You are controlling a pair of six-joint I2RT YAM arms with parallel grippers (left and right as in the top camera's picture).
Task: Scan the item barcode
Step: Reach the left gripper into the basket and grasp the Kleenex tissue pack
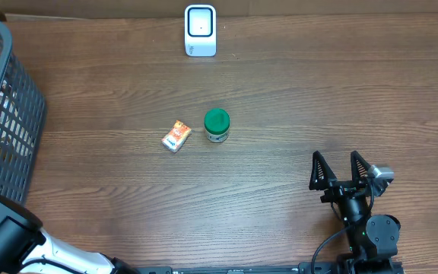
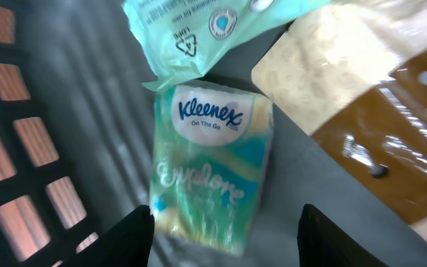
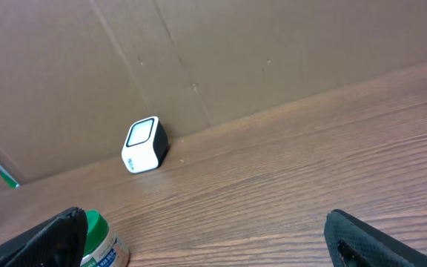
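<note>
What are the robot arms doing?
The left gripper is down inside the basket, open on either side of a Kleenex pack and not gripping it yet. The right gripper hangs open over the table, holding nothing. The scanner stands at the far edge. A jar and a box sit mid-table.

The Kleenex pack (image 2: pixel 210 170) is blurred low down, the brown packet (image 2: pixel 369 96) cropped.
</note>
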